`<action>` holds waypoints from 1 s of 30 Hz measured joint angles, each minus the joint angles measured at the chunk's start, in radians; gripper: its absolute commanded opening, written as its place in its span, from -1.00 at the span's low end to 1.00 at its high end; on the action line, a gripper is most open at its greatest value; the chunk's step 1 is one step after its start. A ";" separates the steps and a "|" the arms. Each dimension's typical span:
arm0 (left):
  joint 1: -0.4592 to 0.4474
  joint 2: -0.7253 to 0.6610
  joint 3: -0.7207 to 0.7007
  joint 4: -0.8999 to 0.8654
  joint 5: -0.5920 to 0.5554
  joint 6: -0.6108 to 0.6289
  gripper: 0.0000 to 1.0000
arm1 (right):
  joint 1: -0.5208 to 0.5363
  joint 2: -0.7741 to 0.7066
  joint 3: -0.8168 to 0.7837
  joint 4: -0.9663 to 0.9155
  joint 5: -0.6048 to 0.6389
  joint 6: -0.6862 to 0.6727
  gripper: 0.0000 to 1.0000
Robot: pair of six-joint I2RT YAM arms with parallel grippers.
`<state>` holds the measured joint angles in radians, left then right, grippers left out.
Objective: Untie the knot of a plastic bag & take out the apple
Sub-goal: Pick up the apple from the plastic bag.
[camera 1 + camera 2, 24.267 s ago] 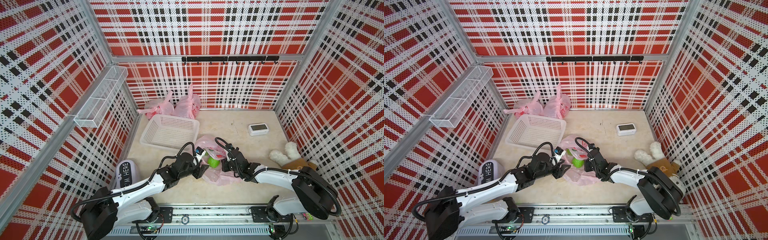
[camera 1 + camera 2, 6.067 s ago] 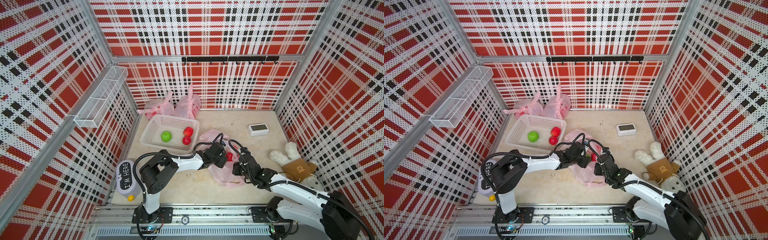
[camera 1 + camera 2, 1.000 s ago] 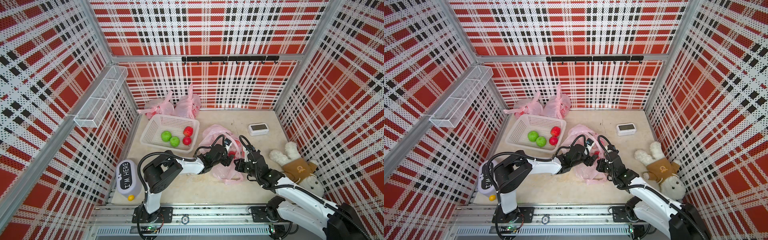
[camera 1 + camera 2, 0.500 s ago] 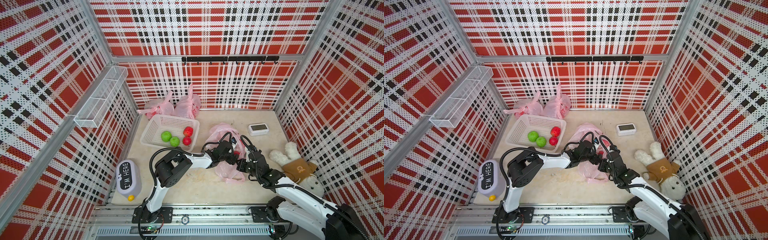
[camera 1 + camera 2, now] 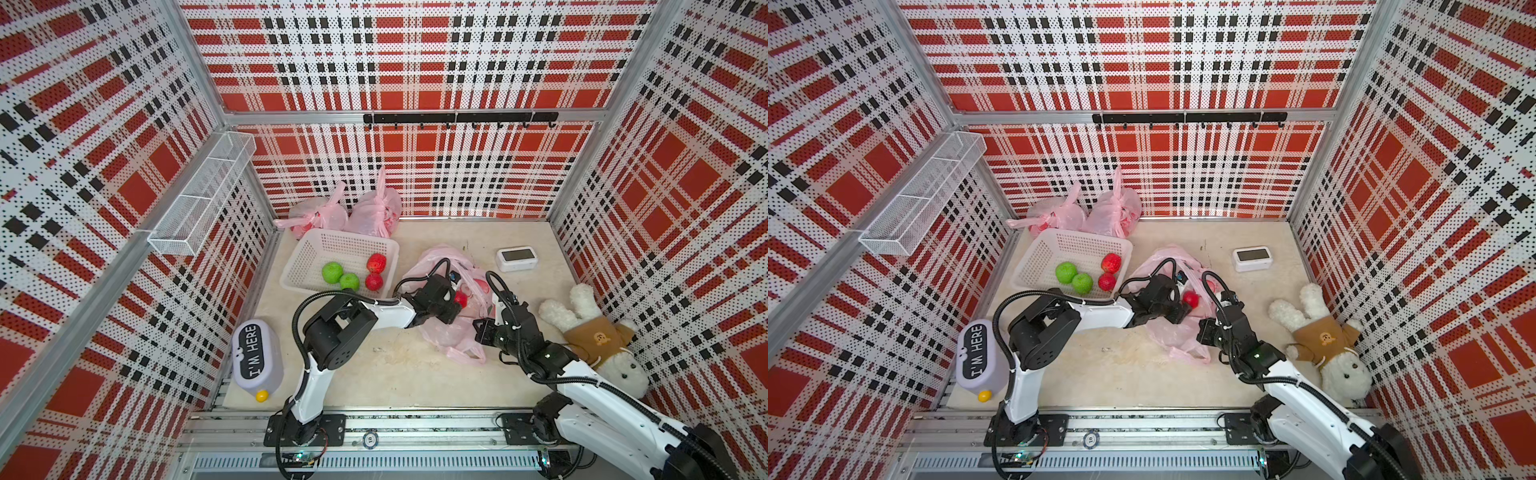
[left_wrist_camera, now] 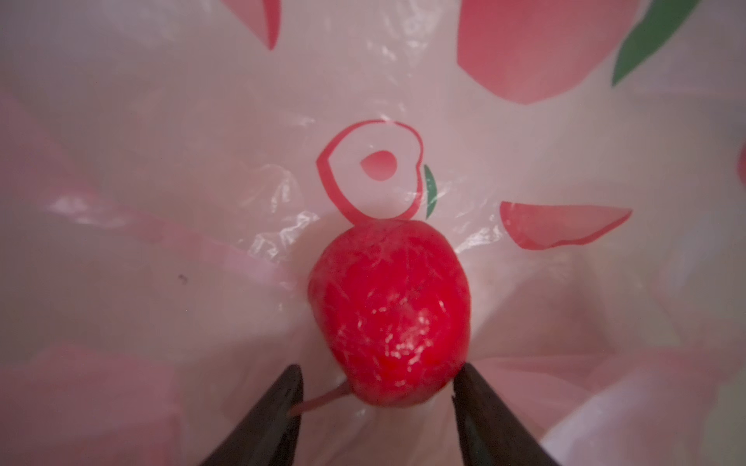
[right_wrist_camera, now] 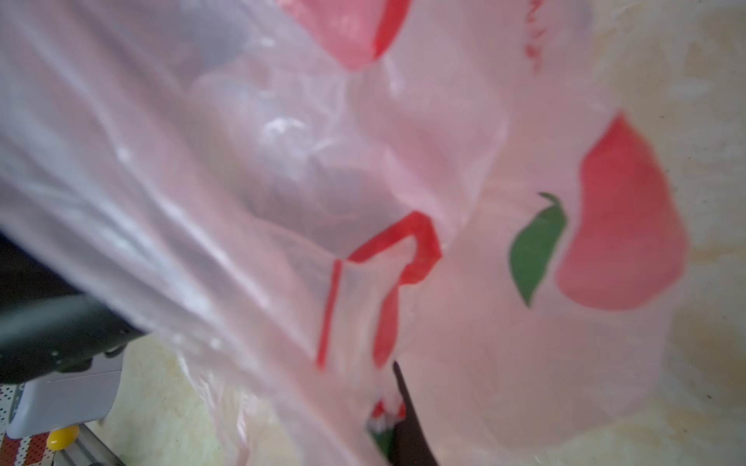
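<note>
Straddling apple (image 6: 387,306) | left tool (image 6: 378,369) cropped | right tool (image 7: 399,379) veiled by plastic bag (image 7: 282,201)

**Beige bench (image 5: 374,374), viewed from above.** Far-left corner: a knotted pink bag (image 5: 318,216) and a second knotted bag (image 5: 376,210), side by side against the far edge. A white perforated basket (image 5: 345,249) sits just in front of them. Centre: an opened pink bag (image 5: 446,336), crumpled, its lower folds resting on the surface. Toward the far-right corner: a small white device (image 5: 516,258) with a dark screen. Right edge: a plush rabbit (image 5: 598,340) lying flat. Near-left corner: a grey box (image 5: 257,357) lettered "I'M HERE".
</note>
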<state>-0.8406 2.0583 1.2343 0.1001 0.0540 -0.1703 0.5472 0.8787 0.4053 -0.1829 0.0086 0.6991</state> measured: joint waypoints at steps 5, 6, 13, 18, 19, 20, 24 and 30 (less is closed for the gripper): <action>0.047 -0.045 -0.039 -0.004 -0.004 0.000 0.12 | -0.004 0.085 0.000 0.010 -0.004 -0.008 -1.00; 0.052 -0.052 -0.041 -0.004 -0.005 0.000 0.11 | -0.005 0.105 0.000 0.014 -0.006 -0.010 -1.00; 0.047 -0.077 -0.075 0.040 0.018 0.020 0.34 | -0.005 0.195 0.002 0.054 -0.029 -0.011 -1.00; 0.039 -0.076 -0.085 0.093 0.039 0.027 0.44 | -0.005 0.218 0.006 0.073 -0.042 -0.011 -1.00; 0.038 -0.074 -0.083 0.102 0.041 0.027 0.44 | -0.005 0.221 0.006 0.076 -0.045 -0.011 -1.00; 0.037 -0.071 -0.078 0.107 0.043 0.026 0.44 | -0.005 0.223 0.006 0.078 -0.047 -0.011 -1.00; 0.025 -0.027 -0.030 0.126 0.040 0.009 0.43 | -0.005 0.224 0.006 0.078 -0.050 -0.011 -1.00; 0.003 0.022 -0.012 0.124 0.039 -0.018 0.32 | -0.005 0.223 0.006 0.074 -0.048 -0.014 -1.00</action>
<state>-0.8379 2.0800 1.2224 0.2245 0.0925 -0.1879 0.5426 1.1019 0.4114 -0.1093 -0.0391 0.6846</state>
